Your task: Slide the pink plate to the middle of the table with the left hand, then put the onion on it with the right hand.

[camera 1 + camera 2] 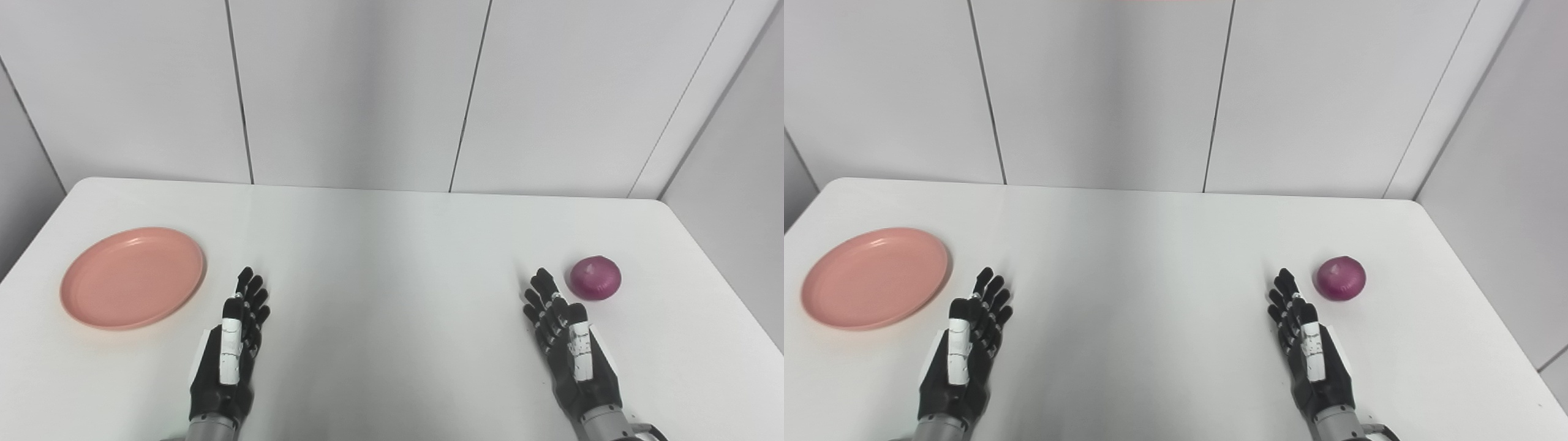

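A round pink plate lies flat at the left side of the white table, with nothing on it. A purple-red onion rests on the table at the right. My left hand hovers near the front edge, just right of the plate and apart from it, fingers stretched out and open. My right hand is also open with fingers extended, its fingertips a short way left of and in front of the onion, not touching it. Neither hand holds anything.
White wall panels rise behind the table's far edge. The table's right edge runs a short way to the right of the onion. Bare tabletop spans the stretch between the two hands.
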Robot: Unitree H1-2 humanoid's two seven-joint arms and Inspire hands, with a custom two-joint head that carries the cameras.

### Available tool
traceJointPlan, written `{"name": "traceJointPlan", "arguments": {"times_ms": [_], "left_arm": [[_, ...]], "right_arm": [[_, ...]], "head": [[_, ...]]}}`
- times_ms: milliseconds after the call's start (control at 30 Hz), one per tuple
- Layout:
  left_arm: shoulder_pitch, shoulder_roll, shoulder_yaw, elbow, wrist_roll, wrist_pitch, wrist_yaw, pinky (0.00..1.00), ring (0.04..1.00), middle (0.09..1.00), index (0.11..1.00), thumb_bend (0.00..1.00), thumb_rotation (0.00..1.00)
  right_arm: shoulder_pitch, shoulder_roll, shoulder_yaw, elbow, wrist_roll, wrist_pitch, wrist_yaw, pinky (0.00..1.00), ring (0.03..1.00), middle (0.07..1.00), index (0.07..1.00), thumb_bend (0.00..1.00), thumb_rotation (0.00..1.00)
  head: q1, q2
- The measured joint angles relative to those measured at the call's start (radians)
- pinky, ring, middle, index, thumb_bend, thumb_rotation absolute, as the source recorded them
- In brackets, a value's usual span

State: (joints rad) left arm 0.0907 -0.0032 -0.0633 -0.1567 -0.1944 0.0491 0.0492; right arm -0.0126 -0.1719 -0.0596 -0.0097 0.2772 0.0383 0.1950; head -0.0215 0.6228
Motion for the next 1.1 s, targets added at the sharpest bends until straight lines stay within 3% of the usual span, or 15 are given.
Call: {"name": "traceJointPlan", "arguments": {"times_ms": [1100], "left_arm": [[0.000, -0.007, 0.002, 0.001, 0.000, 0.000, 0.000, 1.00, 1.000, 1.000, 1.000, 0.96, 1.00]], "right_arm": [[-0.003, -0.001, 0.000, 0.003, -0.001, -0.001, 0.015, 1.00, 1.000, 1.000, 1.000, 0.92, 0.98]], "head": [[0.012, -0.006]]}}
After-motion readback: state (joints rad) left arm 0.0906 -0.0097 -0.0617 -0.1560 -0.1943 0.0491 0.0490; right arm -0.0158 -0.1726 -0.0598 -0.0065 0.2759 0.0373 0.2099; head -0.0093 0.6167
